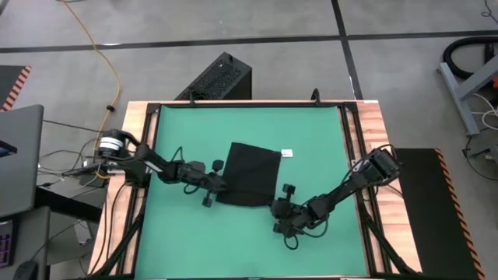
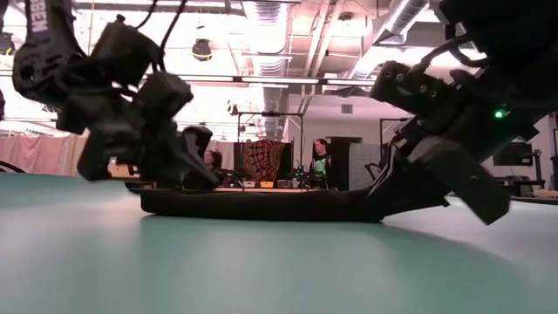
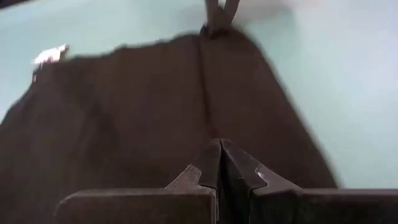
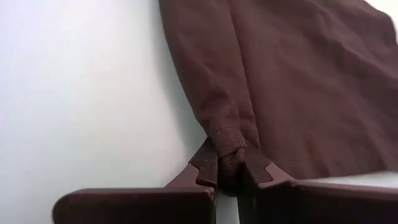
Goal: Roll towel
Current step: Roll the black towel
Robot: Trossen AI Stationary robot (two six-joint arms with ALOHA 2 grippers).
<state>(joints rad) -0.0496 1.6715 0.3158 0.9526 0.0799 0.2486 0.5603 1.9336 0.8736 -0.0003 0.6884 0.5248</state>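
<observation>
The black towel (image 1: 253,173) lies spread on the green mat (image 1: 311,128), with its small white tag (image 1: 286,153) at the far right corner. My left gripper (image 1: 222,187) is shut just above the towel's near left corner. My right gripper (image 1: 274,204) is shut at its near right corner. In the low view the towel (image 2: 261,203) shows as a low dark strip on the mat. Its right end rises slightly into my right gripper (image 2: 384,199). My left gripper is empty just above the towel near its near left corner (image 3: 211,134), coming in slanted down from the table's left. A crease (image 3: 202,87) runs from the fingertips across the cloth. The remaining cloth lies on the mat. My right gripper pinches the towel's bunched near right corner (image 4: 225,140) between its two fingers, slanting down from the table's near right. The cloth gathers into a narrow fold at the fingertips and fans out beyond them. That corner is slightly raised; the cloth beyond it lies on the mat.
Bare green mat surrounds the towel on all sides inside the wooden table frame (image 1: 373,132). A black box (image 1: 218,78) stands on the floor beyond the far edge. A person (image 2: 321,161) stands far back in the room.
</observation>
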